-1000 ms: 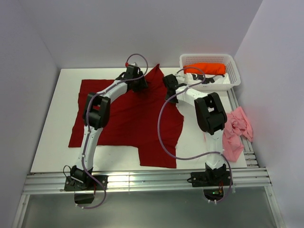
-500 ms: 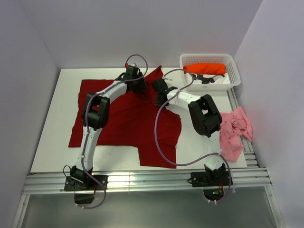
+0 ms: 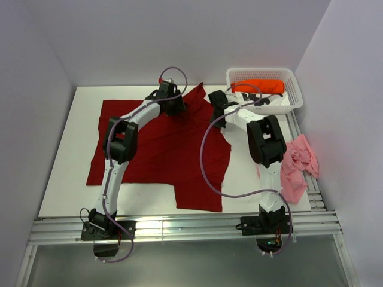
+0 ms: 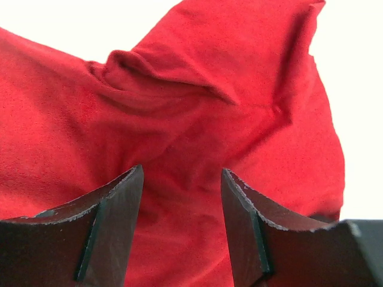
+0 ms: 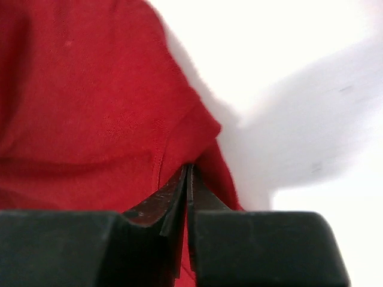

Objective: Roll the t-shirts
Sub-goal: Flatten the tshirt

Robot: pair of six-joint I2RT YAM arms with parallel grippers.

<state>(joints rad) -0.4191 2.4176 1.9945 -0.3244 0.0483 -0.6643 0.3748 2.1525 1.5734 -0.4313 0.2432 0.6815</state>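
1. The dark red t-shirt (image 3: 161, 149) lies spread open on the white surface (image 3: 66, 179), covering its middle and left. One sleeve points toward the far edge and the hem runs along the left side.
2. In the left wrist view the dark red t-shirt (image 4: 209, 89) is rucked into a raised ridge, with the far sleeve peaking above it against the bare surface (image 4: 60, 18).
3. The left tool (image 3: 176, 107) sits over the far part of this shirt, beside the peaked sleeve. In its own view the left tool (image 4: 179, 173) is released: the two dark fingers (image 4: 108, 227) stand apart and red cloth fills the gap beyond them. Whether the tips touch the fabric cannot be told.
4. The right tool (image 3: 217, 119) is at the shirt's far right edge. In its own view the right tool (image 5: 187, 173) is clenched, its fingers (image 5: 170, 203) pressed together on a fold at the border of the dark red t-shirt (image 5: 90, 89). The cloth falls away on both sides of the tips and the white surface (image 5: 287, 48) lies to the right.
5. The pink t-shirt (image 3: 296, 164) is crumpled in a heap at the right edge of the surface, just beside the right arm.
6. The orange t-shirt (image 3: 258, 86) lies as a long bundle inside the white lattice basket (image 3: 296, 98), which stands at the far right corner.
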